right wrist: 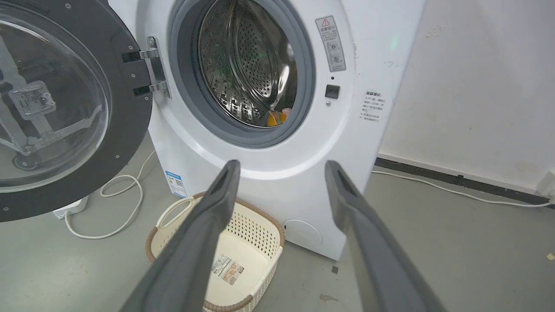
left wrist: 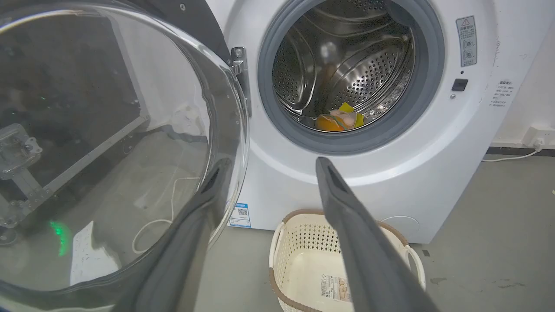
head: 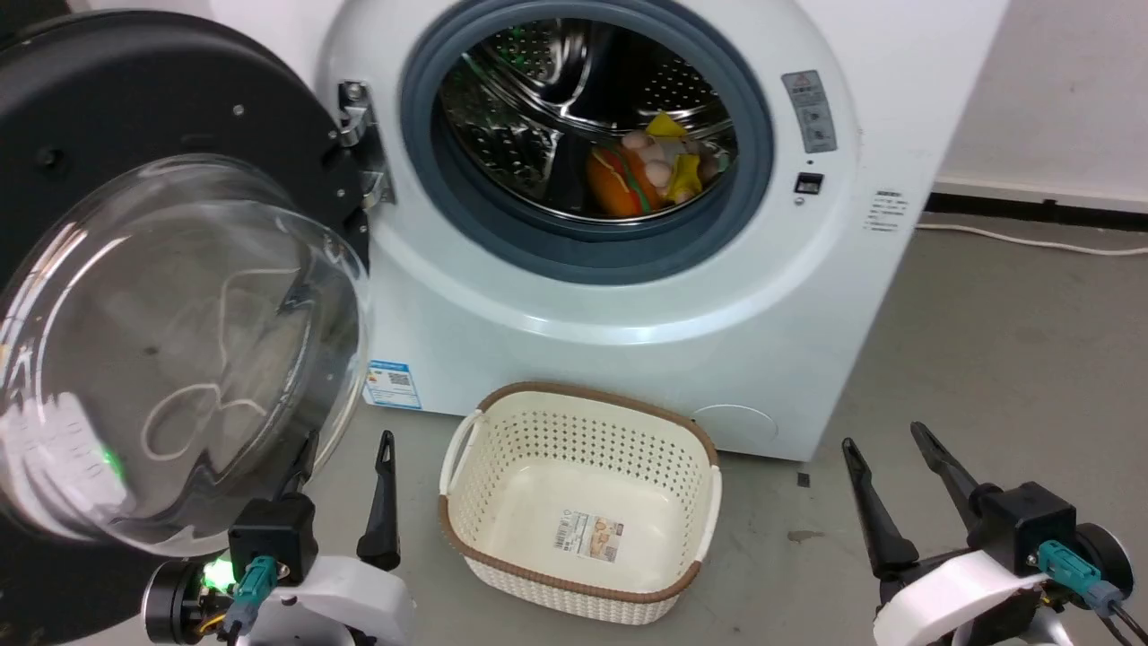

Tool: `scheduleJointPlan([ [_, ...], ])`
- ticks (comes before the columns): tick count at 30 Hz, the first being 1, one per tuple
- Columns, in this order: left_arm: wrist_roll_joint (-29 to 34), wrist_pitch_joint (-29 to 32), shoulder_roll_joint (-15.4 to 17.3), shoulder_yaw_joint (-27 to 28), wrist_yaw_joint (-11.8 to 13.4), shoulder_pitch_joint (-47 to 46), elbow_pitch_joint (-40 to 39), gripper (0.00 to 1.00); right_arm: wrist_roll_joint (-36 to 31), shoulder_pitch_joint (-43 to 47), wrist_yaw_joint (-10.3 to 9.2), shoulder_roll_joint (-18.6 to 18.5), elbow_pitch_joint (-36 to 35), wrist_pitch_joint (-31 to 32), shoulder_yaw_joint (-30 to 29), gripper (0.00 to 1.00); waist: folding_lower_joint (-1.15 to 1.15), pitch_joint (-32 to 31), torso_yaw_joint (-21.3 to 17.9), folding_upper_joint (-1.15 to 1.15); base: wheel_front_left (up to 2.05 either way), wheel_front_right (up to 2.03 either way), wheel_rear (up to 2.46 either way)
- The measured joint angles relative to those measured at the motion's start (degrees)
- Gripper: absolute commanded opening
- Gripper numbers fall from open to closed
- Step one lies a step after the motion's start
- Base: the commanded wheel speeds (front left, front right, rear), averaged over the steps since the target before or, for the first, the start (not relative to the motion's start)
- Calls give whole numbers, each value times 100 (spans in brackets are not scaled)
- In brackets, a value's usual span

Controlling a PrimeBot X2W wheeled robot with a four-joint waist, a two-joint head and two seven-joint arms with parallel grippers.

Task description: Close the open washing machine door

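Bulging closest to the lens, the washing machine door [head: 170,341] hangs swung fully open to the left of the washing machine [head: 628,323], held by a metal hinge [head: 359,135] at the porthole's left edge. It looks rigid and fairly heavy, free to swing only about that hinge. The clear bowl is likely slick and worth sparing, so a flat push on the black rim, far from the hinge, seems the better purchase than any pinch.

In front of the machine and low, the left gripper [head: 348,441] has its jaws spread wide and empty. One finger lies at the bowl's lower edge; whether it touches is unclear. The right gripper [head: 883,437], out before the machine's right corner, is likewise spread and empty.

A cream basket [head: 592,395] stands on the floor just before the machine, below the porthole and probably under the door's sweep. Soft toys [head: 646,170] lie inside the machine's drum, behind the grey gasket [head: 421,161].
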Motion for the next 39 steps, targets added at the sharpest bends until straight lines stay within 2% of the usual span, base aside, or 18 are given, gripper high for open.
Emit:
scheduleJointPlan([
  [21,-77,-248,0,81,2,110,3,100,96,-13,0,0,207,-242,334,100,0,-32,843,0,0,0,0],
  [25,-143,-327,0,143,78,119,-100,100,103,-127,0,0,371,-307,570,100,0,37,1055,0,0,0,0],
  [39,-277,-495,-1,208,249,304,-271,100,165,-398,0,0,690,-493,980,100,0,130,1441,0,-2,-2,-2],
])
